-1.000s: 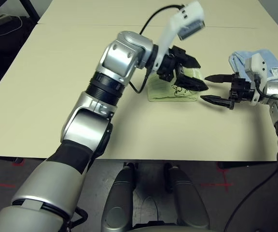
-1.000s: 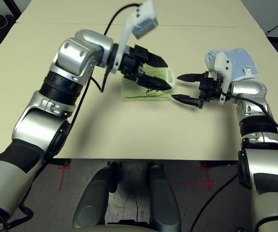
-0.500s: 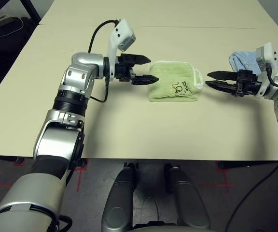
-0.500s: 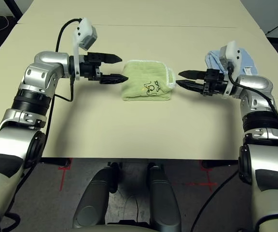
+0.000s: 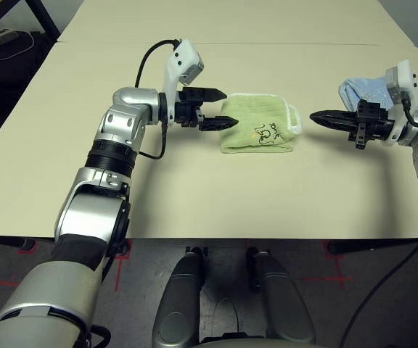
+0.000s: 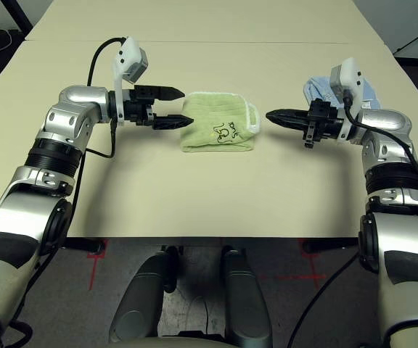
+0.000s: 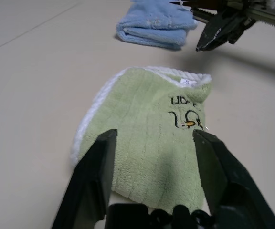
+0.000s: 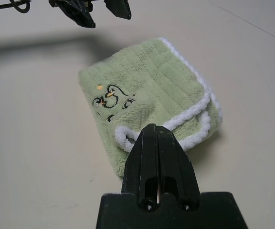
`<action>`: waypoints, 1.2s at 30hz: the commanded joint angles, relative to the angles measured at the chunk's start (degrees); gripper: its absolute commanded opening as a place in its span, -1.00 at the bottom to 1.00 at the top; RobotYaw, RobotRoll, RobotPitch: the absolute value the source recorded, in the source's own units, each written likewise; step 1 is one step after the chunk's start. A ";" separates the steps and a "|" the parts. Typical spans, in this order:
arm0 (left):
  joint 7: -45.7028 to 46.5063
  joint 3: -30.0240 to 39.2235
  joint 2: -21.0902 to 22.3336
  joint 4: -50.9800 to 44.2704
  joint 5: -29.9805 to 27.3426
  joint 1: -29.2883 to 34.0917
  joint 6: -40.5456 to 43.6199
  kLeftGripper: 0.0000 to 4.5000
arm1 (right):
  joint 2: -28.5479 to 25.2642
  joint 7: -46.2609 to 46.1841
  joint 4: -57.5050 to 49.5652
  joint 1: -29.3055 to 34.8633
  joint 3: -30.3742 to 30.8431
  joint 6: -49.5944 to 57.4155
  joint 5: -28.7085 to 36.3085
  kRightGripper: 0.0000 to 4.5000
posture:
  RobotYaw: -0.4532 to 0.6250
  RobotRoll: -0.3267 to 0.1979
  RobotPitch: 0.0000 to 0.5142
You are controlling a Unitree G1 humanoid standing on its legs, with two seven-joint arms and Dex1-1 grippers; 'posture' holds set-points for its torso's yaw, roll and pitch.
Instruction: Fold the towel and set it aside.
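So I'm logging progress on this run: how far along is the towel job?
The folding looks done: the towel lies on the table as a compact folded pad. Nothing is in hand: the left gripper is open at the towel's left end, holding nothing, and the right gripper is shut and apart from the towel. Still left, apparently: setting it aside, perhaps by the blue cloth.

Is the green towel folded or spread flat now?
Folded: the towel lies as a compact thick pad, its white edging doubled at one end.
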 commanded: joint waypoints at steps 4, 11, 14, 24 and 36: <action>-1.09 0.52 -0.34 1.65 -0.15 -0.92 -1.86 0.05 | -0.26 0.07 0.89 -1.73 0.42 -0.78 -0.77 -1.00 | -0.02 0.25 -0.26; -1.13 -0.59 -2.80 3.59 0.61 -1.12 -5.55 0.05 | 3.48 -2.83 3.43 -5.35 1.48 -1.31 -2.16 -1.00 | 0.01 0.25 -0.23; -0.50 -0.79 -5.29 5.03 0.98 -1.66 -6.42 0.05 | 5.25 -3.92 4.91 -6.48 2.35 -2.54 -3.40 -1.00 | 0.02 0.25 -0.23; 2.40 -1.89 -6.78 4.13 3.05 -1.86 -3.71 0.46 | 5.41 -3.50 5.59 -6.29 1.64 -2.79 -3.09 -1.00 | 0.01 0.25 -0.22; 0.79 -2.14 -6.60 4.17 3.08 -2.25 -3.69 0.99 | 4.61 -3.19 4.41 -4.86 1.46 -2.44 -2.76 -1.00 | -0.01 0.25 -0.21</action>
